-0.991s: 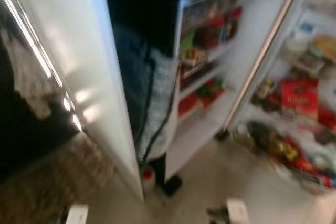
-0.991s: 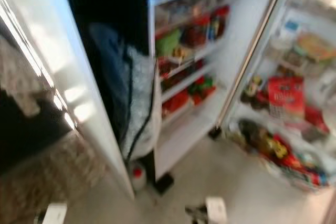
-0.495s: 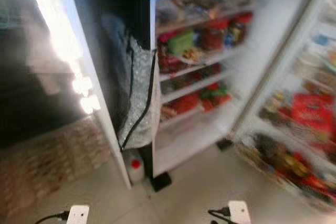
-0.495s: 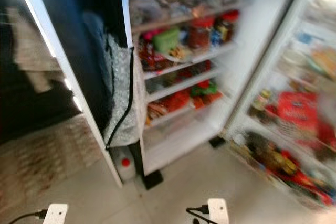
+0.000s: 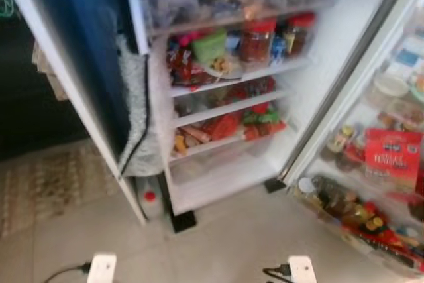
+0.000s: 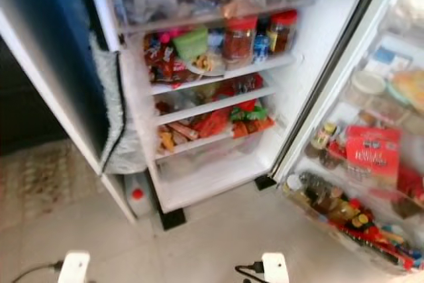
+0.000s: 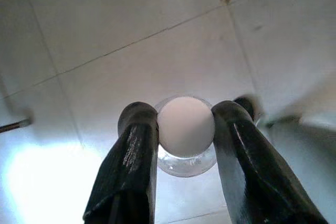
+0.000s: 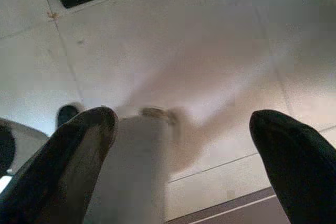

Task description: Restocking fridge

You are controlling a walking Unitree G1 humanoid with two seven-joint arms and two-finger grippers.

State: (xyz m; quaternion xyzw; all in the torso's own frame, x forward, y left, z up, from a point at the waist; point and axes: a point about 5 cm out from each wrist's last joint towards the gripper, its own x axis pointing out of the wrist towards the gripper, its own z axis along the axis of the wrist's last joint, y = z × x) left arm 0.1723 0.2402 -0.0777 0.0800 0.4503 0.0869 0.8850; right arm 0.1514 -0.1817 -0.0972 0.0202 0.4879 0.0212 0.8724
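My left gripper (image 7: 185, 115) is shut on a small clear bottle with a round white cap (image 7: 186, 129), held over the pale tiled floor. My right gripper (image 8: 184, 119) is open, its fingers wide apart above the tiles with nothing between them. Ahead stands the open fridge. Its inner shelves carry red-lidded jars (image 5: 255, 39), a green pack (image 5: 211, 46) and red and orange packets (image 5: 225, 126). To the right, the open door's shelves (image 5: 371, 117) hold a red packet (image 5: 392, 157), tubs and several small jars.
A white jug with a red cap (image 5: 150, 202) stands on the floor beside the fridge's foot. A grey quilted cloth (image 5: 136, 111) hangs at the fridge's left side. A patterned rug (image 5: 46, 183) lies to the left. Open tiled floor (image 5: 232, 243) lies before the fridge.
The whole picture has swung and sharpened, so the camera moved: the fridge's inside now sits in the middle and closer. Nothing in the scene itself has visibly shifted.
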